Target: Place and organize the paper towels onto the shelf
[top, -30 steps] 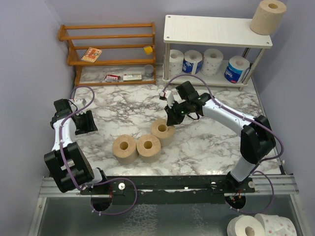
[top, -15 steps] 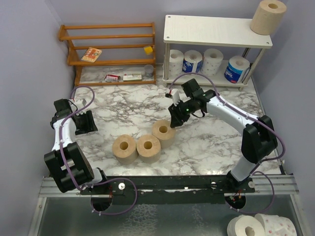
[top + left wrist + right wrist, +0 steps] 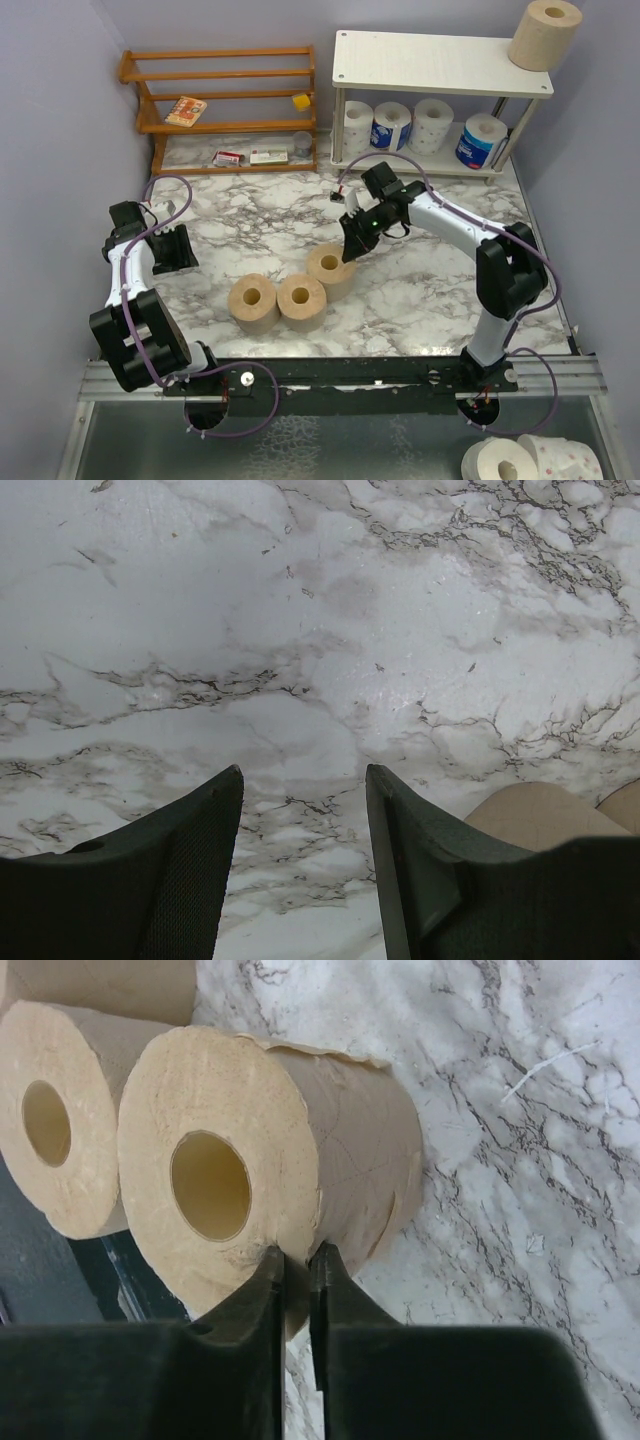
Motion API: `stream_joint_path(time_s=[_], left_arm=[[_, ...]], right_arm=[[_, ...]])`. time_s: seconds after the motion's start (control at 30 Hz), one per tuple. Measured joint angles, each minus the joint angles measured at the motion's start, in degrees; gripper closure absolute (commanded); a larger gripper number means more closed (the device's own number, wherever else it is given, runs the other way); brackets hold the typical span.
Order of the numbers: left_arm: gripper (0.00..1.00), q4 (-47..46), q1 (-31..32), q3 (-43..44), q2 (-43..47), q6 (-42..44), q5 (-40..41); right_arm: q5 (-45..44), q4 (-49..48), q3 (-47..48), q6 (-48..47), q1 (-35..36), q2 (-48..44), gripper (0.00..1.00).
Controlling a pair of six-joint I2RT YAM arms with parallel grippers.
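White-veined marble bench [image 3: 430, 290] carries everything. Only the wrist view shows the left end effector [image 3: 303, 780] about half open over bare stone. Three plain tan-brown paper rolls [image 3: 302, 300] stand mid-bench, well apart from the white two-tier shelf [image 3: 440, 62]. The right end effector [image 3: 296, 1255] is nearly closed, its tips at the rearmost roll [image 3: 260, 1160].

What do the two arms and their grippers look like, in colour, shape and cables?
Both the left arm and the right arm have white links between bulky black joints, with a thin purple cable looping along each. The left gripper and the right gripper each have two dark, wedge-shaped fingers, the left ones finely textured inside.
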State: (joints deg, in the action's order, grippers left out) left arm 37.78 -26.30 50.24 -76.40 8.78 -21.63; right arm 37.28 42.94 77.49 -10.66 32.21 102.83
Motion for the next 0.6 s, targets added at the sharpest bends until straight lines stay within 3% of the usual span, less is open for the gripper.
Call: stream_joint_path(time_s=[0.2,0.4,0.6], left_arm=[[0.46,0.00,0.00,0.00,0.00,0.00,0.00],[0.45,-0.02,0.00,0.00,-0.74,0.00,0.00],[0.45,0.00,0.00,0.00,-1.51,0.02,0.00]], right_arm=[[0.52,2.32,1.99,0.00,0.04,1.49,0.99],[0.52,11.08,10.40,0.00,-0.55,7.50,0.99],[0.33,13.05,12.35,6.97,-5.16,8.11,0.99]])
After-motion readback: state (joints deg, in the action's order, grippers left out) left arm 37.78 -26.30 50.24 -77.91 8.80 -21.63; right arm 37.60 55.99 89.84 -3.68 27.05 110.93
